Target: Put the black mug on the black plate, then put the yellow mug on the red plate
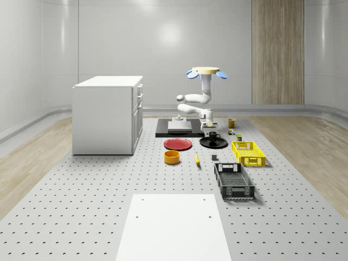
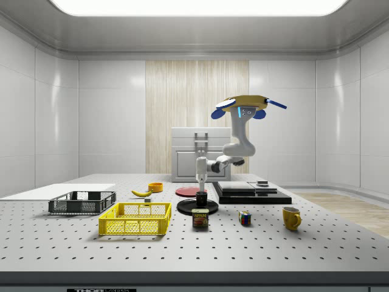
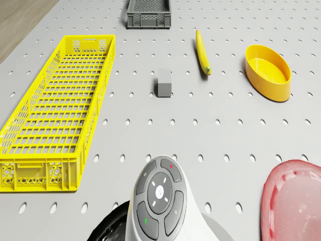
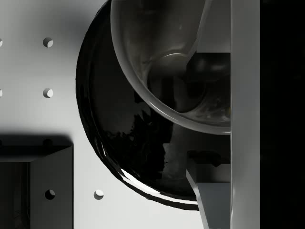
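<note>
The black mug (image 1: 214, 136) stands upright on the black plate (image 1: 220, 144), with the red plate (image 1: 178, 144) beside it. The drone (image 1: 204, 70) hovers above them. Its arm reaches down so that the gripper (image 1: 208, 129) sits right at the mug's top (image 2: 200, 198). In the wrist view the gripper (image 4: 209, 114) is open: one of its fingers (image 4: 214, 24) is inside the mug (image 4: 157, 95) and the other is outside the wall, with a gap on both sides. The yellow mug (image 1: 232, 123) stands behind the black plate (image 2: 187, 208), far from the gripper (image 2: 200, 182).
A yellow bowl (image 1: 172, 157), a banana (image 1: 197, 159), a small grey block (image 3: 164, 83), a yellow crate (image 1: 248, 153) and a black crate (image 1: 234, 181) lie in front of the plates. A white cabinet (image 1: 109, 114) and a black platform (image 1: 176, 128) stand behind. A can (image 2: 200, 218) and a cube (image 2: 244, 218) are near the yellow mug (image 2: 292, 218).
</note>
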Tool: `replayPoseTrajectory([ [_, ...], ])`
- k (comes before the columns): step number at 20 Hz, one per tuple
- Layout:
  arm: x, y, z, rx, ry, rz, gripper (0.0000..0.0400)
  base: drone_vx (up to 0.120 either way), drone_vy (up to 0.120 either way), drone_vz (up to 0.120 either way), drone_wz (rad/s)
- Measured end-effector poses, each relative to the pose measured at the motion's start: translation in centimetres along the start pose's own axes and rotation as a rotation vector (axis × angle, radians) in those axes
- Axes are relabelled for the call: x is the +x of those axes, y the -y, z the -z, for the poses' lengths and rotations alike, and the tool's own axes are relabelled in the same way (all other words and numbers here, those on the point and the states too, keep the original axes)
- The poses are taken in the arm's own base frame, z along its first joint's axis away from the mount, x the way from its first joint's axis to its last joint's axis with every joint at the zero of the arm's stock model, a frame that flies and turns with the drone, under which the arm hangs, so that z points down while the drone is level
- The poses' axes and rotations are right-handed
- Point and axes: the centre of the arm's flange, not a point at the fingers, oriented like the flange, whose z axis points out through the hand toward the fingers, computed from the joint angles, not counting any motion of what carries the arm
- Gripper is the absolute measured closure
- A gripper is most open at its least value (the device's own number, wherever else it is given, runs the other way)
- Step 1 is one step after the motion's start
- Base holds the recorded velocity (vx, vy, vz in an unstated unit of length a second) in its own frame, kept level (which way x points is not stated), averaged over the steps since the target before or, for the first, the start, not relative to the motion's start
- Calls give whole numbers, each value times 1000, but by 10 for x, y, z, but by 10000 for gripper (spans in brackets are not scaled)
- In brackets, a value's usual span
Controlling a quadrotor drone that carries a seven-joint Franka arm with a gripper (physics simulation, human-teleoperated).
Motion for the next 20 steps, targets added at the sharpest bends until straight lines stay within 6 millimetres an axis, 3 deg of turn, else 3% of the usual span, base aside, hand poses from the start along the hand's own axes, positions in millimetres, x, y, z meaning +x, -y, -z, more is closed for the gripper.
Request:
replayPoseTrajectory([
  [3, 0, 0, 6, 0, 0, 0, 65, 0, 0, 0, 0],
  [6, 0, 0, 17, 0, 0, 0, 31, 0, 0, 67, 0],
  [12, 0, 0, 28, 0, 0, 0, 7, 0, 0, 120, 0],
  [17, 0, 0, 32, 0, 0, 0, 2, -112, 112, 112, 0],
  [20, 0, 0, 32, 0, 0, 0, 1, -120, 120, 0, 0],
])
